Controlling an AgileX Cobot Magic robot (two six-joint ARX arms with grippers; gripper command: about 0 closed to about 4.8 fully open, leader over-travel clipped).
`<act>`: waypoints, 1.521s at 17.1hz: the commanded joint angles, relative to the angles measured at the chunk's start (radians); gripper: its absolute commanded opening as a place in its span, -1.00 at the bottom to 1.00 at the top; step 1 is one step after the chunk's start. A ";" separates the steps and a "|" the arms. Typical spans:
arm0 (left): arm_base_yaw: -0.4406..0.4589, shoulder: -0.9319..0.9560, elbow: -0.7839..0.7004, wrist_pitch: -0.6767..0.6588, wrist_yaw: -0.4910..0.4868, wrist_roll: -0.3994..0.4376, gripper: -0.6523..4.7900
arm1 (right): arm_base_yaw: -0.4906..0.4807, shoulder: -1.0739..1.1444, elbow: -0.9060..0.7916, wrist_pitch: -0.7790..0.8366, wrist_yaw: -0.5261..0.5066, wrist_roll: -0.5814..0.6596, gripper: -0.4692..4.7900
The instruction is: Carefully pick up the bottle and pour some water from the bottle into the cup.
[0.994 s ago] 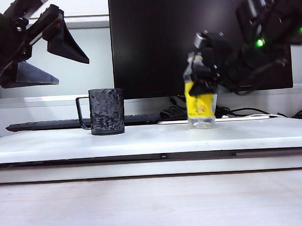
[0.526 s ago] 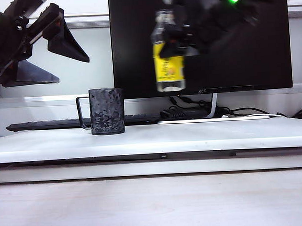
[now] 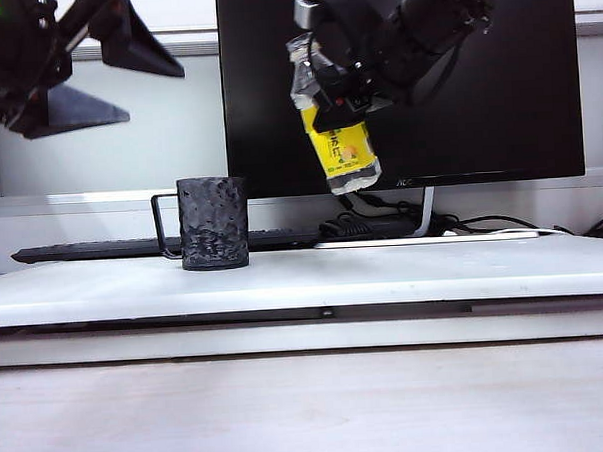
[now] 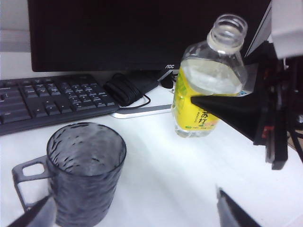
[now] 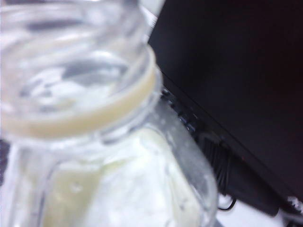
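While our right gripper [image 3: 341, 89] clamps the bottle [image 3: 339, 144] around its upper body, we hold it in the air before the monitor [image 3: 476, 98], neck tipped toward the cup's side. Water [image 4: 210, 78] fills the shoulder. Our left gripper [image 3: 85, 70] hangs up at the far left with jaws spread wide and nothing between them. On the table [image 3: 384, 282] the cup [image 3: 212, 223] stands upright, below and left of the bottle, well apart.
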 commanded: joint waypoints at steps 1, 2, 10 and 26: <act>0.001 -0.003 0.003 0.011 0.002 0.000 1.00 | 0.029 -0.011 0.010 0.050 0.061 -0.108 -0.05; 0.001 -0.003 0.003 0.011 -0.004 0.001 1.00 | 0.039 -0.011 0.010 0.051 0.067 -0.138 -0.05; 0.001 -0.001 0.003 0.010 -0.009 -0.001 1.00 | 0.060 0.092 0.084 0.146 0.090 -0.189 -0.05; 0.001 0.003 0.002 -0.047 -0.013 0.007 1.00 | 0.106 0.242 0.222 0.101 0.154 -0.568 -0.05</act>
